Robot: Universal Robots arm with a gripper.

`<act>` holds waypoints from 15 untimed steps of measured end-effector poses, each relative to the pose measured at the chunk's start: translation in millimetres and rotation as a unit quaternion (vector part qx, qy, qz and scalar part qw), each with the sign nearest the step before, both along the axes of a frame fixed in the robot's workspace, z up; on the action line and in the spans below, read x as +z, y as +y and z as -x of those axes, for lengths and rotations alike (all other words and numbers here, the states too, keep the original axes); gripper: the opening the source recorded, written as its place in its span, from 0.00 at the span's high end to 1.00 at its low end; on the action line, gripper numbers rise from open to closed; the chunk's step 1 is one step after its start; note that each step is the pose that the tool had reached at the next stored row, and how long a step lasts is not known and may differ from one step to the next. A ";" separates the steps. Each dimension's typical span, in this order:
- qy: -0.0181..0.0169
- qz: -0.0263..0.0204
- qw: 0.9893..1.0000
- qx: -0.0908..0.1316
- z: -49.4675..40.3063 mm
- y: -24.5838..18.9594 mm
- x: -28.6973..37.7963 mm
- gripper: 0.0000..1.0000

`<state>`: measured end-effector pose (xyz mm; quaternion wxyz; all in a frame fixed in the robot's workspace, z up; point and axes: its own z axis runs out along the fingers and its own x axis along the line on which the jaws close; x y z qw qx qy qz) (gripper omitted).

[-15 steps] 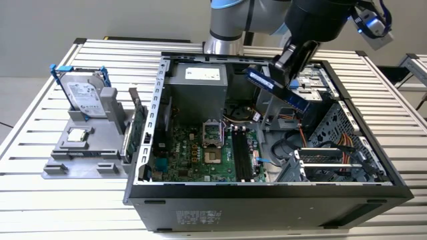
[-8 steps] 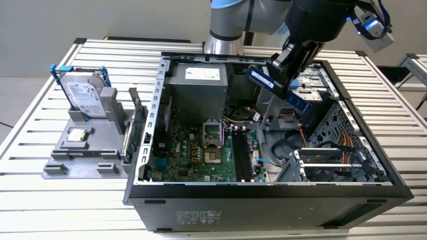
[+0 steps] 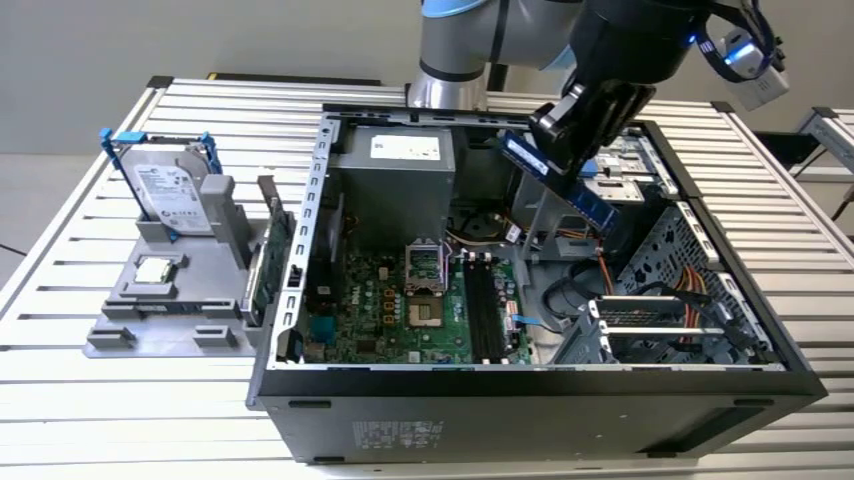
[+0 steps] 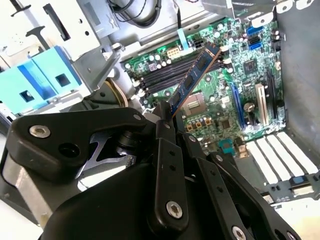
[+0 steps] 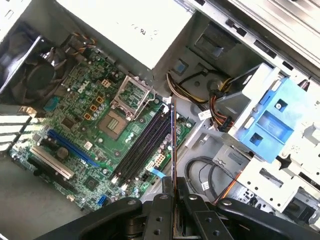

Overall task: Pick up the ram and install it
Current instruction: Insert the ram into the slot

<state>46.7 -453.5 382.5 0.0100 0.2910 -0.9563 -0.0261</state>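
The ram is a long blue stick with black chips, and my gripper is shut on the middle of it. It hangs tilted in the air over the back right of the open computer case, above the drive bay. In the second wrist view the ram sticks out from the black fingers toward the motherboard. In the first wrist view the ram shows edge-on, next to the black memory slots. Those slots lie well below the stick and apart from it.
A grey stand on the exterior view's left holds a hard drive and a small square processor chip. A green card stands against the case's left wall. Inside are the power supply, orange cables and a blue drive cage.
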 end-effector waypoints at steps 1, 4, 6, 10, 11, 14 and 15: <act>0.000 0.000 1.000 -0.006 0.0 0.0 0.0 1.00; 0.000 0.000 1.000 -0.024 0.0 0.0 0.0 1.00; 0.000 0.000 0.999 -0.036 0.0 0.0 0.0 1.00; 0.000 0.000 0.998 -0.060 0.0 0.0 0.0 1.00; 0.000 0.000 0.998 -0.067 0.0 0.0 0.0 1.00; 0.000 0.000 0.996 -0.086 0.0 0.0 0.0 1.00; 0.000 0.000 0.996 -0.093 0.0 0.0 0.0 1.00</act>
